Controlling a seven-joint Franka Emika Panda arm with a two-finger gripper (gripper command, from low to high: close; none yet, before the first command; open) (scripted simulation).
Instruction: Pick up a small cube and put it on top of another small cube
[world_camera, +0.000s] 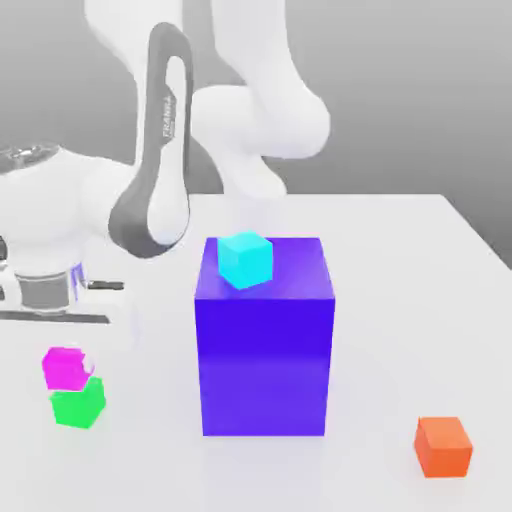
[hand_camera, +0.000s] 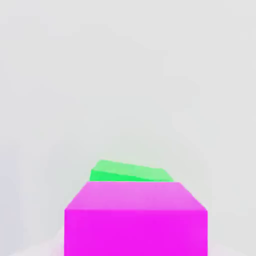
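Note:
The small magenta cube (world_camera: 65, 368) rests on top of the small green cube (world_camera: 78, 404) near the front of the exterior view's left. It sits a little off-centre and is turned slightly against the green one. My gripper (world_camera: 62, 335) hangs right above the pair, below the white hand. From the hand view, the magenta cube (hand_camera: 135, 220) is very close, and a strip of the green cube (hand_camera: 130, 172) shows behind its top edge.
A big blue-purple block (world_camera: 265, 340) stands mid-table with a cyan cube (world_camera: 245, 258) on its top. An orange cube (world_camera: 443, 446) lies at the front of the exterior view's right. The white arm's links (world_camera: 160, 150) rise behind the block.

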